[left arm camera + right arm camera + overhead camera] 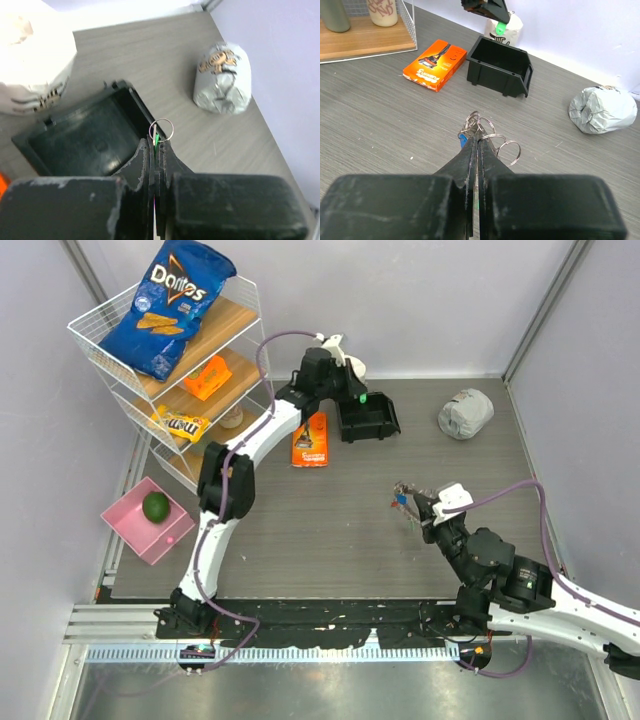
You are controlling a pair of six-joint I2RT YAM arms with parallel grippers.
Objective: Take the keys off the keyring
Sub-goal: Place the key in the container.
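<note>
My right gripper is shut on the keyring, a bunch of silver rings held high over the table's middle right. A blue-headed key hangs at the left of my fingertips; the bunch also shows in the top view. My left gripper is shut on a green-headed key with a small silver ring sticking out past the tips. It hovers over the left end of the black bin. The green key also shows in the right wrist view.
The black bin stands at the back middle, with a white roll behind it. An orange box lies to its left and a foil-wrapped lump to its right. A wire shelf and a pink tray stand at the left.
</note>
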